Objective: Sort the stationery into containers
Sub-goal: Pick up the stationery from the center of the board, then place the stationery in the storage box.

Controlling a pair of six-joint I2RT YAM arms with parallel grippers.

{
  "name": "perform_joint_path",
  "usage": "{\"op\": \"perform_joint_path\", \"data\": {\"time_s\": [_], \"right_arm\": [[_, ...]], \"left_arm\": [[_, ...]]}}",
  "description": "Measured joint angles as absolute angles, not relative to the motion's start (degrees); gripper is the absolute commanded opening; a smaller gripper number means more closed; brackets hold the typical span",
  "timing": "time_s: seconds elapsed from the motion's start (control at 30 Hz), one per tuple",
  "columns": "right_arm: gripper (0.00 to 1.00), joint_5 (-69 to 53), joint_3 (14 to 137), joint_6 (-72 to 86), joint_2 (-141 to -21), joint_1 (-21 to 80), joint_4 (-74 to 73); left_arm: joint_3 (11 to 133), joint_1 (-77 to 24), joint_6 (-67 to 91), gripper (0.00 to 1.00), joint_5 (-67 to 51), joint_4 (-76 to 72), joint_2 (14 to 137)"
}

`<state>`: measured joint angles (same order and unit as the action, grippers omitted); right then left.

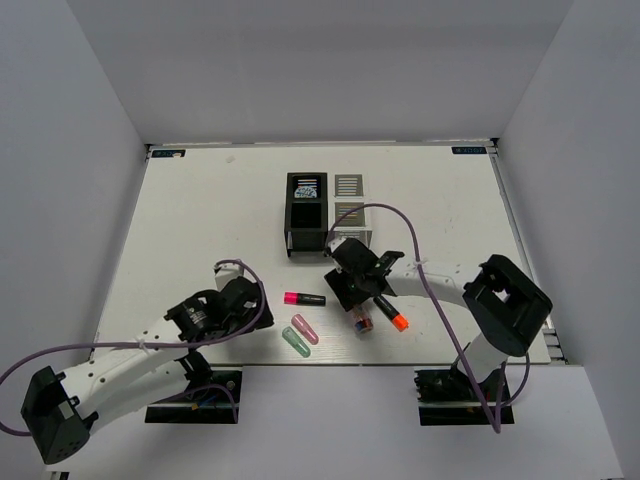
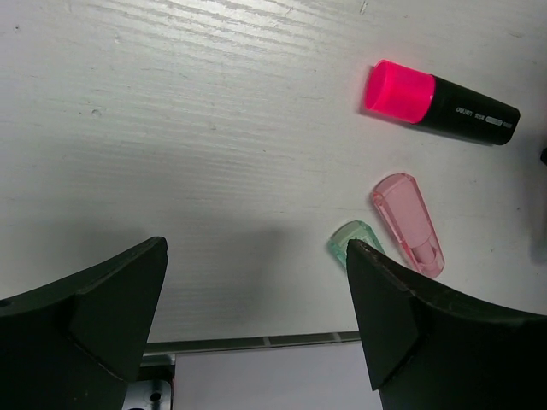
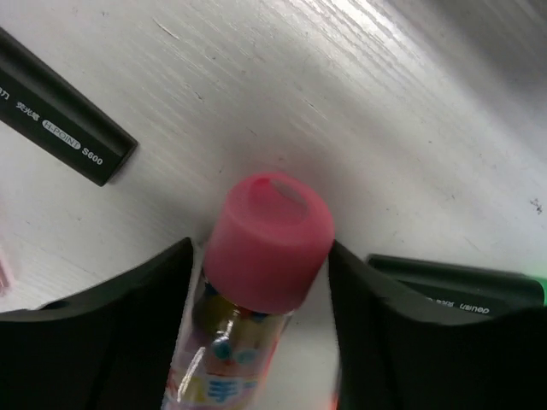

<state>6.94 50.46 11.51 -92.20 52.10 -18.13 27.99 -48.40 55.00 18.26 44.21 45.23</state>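
Top external view: looks steeply down from above and behind the arm bases, far enough to take in the whole table [image 1: 200, 200]. Left wrist view: looks down past the left tool [image 2: 256, 256] from close above the table and shares the pink-capped marker [image 1: 304, 298] [image 2: 440, 107] with the overhead view. Right wrist view: nearer still, looking past the right tool [image 3: 261, 256] and sharing the pink tube [image 1: 363, 323] [image 3: 269, 239].

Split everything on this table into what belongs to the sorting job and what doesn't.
Belongs to the job: pink-capped marker, orange-capped marker, pink capsule, green capsule, pink-lidded tube between the right fingers, black box, white box.

Just there: purple cables, table.
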Motion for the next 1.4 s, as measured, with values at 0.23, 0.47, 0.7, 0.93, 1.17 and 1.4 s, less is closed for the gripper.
{"op": "perform_joint_path", "data": {"time_s": [0.23,0.47,0.7,0.93,1.17,1.4], "right_arm": [[0.03,7.5,50.4,11.3,-92.6,53.1,-17.0],[0.0,-4.9,52.4,6.5,-91.8,53.0,-21.9],[0.0,-15.4,69.1,-3.9,-84.3,53.2,-29.8],[0.0,-0.4,73.9,-14.5,-79.3,52.9,-18.2],[0.0,14.7,69.1,-26.3,-85.6,48.4,6.1],[0.0,17.6,72.8,-28.0,-97.6,42.9,23.0]], "left_arm": [[27.0,-48.4,55.4,0.96,18.4,45.0,42.3],[26.9,-48.5,55.5,0.96,18.7,46.5,40.1],[27.0,-48.5,54.9,0.96,18.7,46.7,39.4],[27.2,-48.5,54.7,0.96,18.7,46.7,40.6],[28.2,-48.5,54.3,0.96,18.6,46.2,43.4],[28.9,-48.5,54.3,0.96,18.0,45.2,45.0]]}}
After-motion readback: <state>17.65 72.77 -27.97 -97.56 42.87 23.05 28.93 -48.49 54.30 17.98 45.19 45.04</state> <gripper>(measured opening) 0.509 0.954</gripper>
